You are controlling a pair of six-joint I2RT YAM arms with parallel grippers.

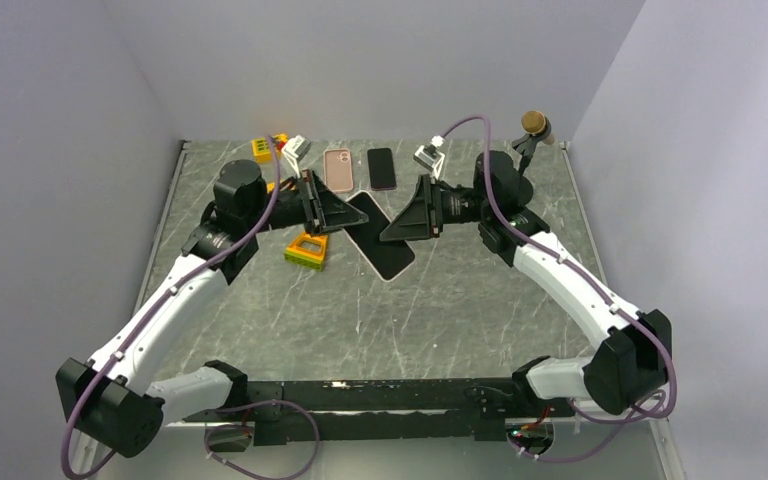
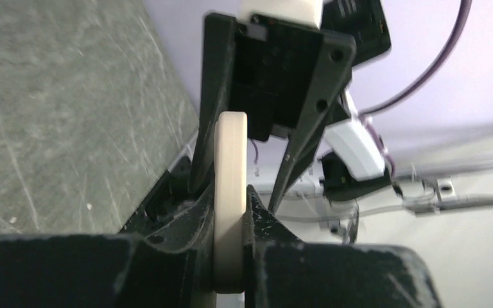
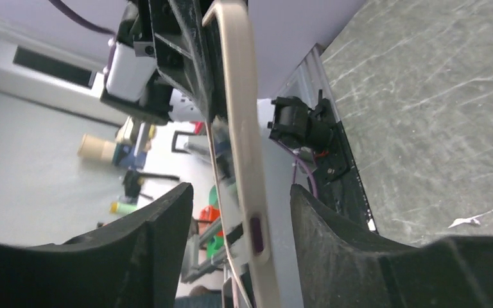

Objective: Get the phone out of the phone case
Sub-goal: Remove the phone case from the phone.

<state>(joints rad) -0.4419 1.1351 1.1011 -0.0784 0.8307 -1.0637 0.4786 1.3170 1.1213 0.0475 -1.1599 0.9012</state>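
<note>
phone case (image 2: 230,167), cream-rimmed with the dark phone (image 1: 385,255) seated in it, sits mid-bench between the two arms and looks lifted off the bench (image 1: 460,300). in the top view its long axis runs diagonally, far-left to near-right. the left claw (image 2: 230,221) is clenched on one edge of the case. the right claw (image 3: 237,192) is released, its fingers (image 3: 147,250) straddling the opposite edge with a gap on either side. both claws are right at the case, so the coming move probably falls to the right one: close on the rim or phone and work it free.
</note>
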